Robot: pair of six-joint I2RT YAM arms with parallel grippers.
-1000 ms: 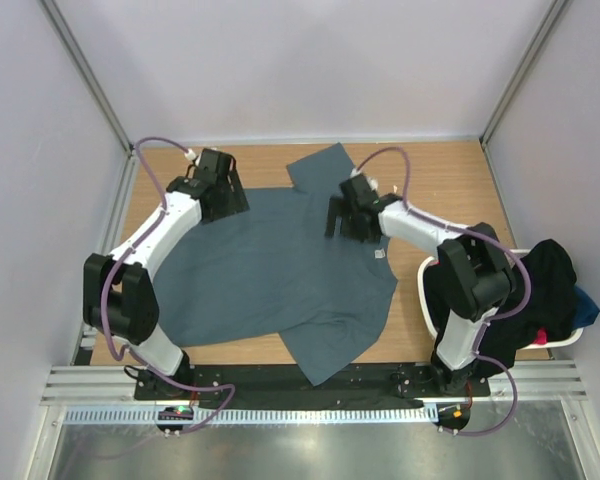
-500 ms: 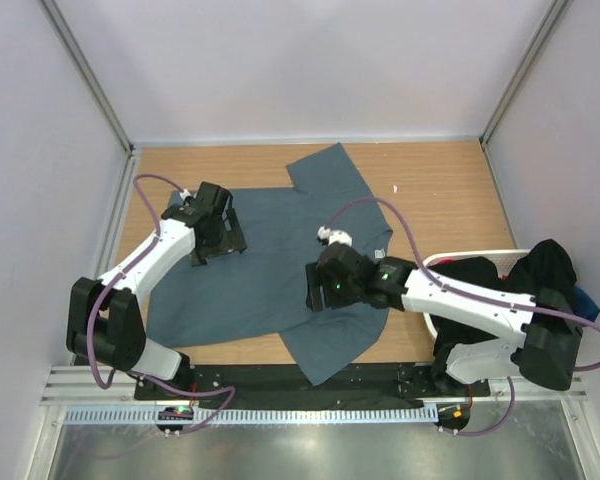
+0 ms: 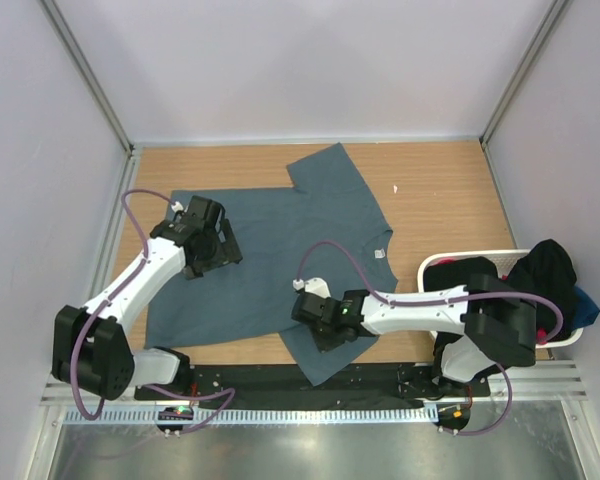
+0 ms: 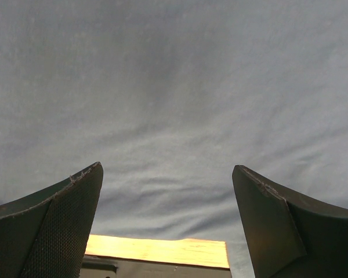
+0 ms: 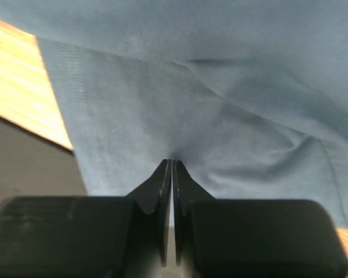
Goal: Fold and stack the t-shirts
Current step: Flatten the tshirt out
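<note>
A slate blue-grey t-shirt point(image 3: 280, 250) lies spread flat on the wooden table point(image 3: 450, 190), neck to the right, one sleeve at the far edge and one at the near edge. My left gripper point(image 3: 218, 252) hovers open over the shirt's left part; in the left wrist view its fingers point(image 4: 69, 214) stand wide apart above smooth cloth point(image 4: 174, 87) with nothing between them. My right gripper point(image 3: 328, 332) sits low by the near sleeve. In the right wrist view it point(image 5: 172, 162) is shut, its tips closed on nothing just above the t-shirt point(image 5: 220, 87).
A white laundry basket point(image 3: 432, 268) stands at the right edge, holding black point(image 3: 540, 280), blue point(image 3: 585, 305) and red point(image 3: 542, 337) clothes. Grey walls close in the table on three sides. A black rail point(image 3: 280, 378) runs along the near edge.
My right arm swept from the shirt's far middle down to the near sleeve and its jaws closed. My left gripper drew nearer along the shirt's left part and opened wider.
</note>
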